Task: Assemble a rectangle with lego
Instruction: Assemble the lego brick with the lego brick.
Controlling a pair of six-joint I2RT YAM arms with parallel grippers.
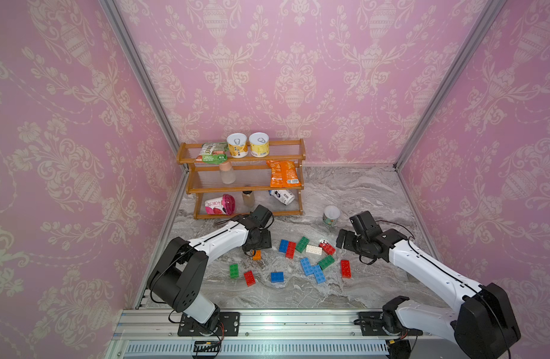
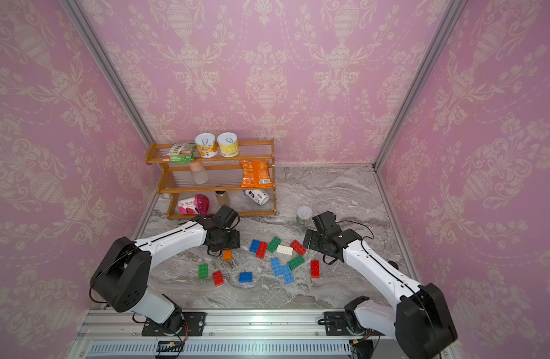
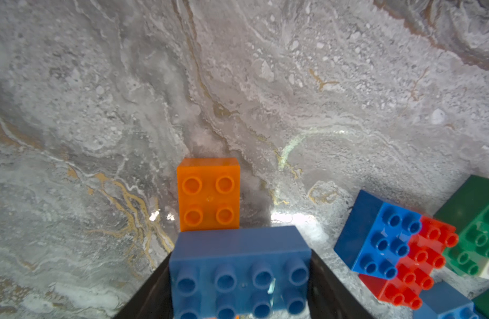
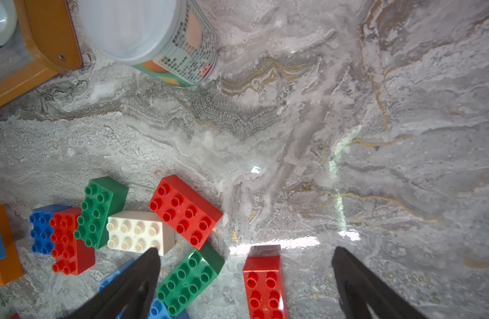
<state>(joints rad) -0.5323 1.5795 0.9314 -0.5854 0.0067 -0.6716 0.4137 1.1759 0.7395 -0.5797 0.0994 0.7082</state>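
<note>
Plastic this rigid, light and smooth probably suits a pinch across flat sides, as the left gripper (image 3: 240,262), half-closed, holds a blue brick (image 3: 239,276) just beside the orange brick (image 3: 208,194) on the marble table (image 3: 348,96), while the right gripper (image 4: 246,250) gapes empty.

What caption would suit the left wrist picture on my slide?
Left pincer gripping a blue brick close to an orange brick on the marble table.

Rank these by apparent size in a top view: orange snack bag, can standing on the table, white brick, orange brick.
Largest to smallest:
1. orange snack bag
2. can
3. white brick
4. orange brick, partly hidden but clearly smallest
</note>
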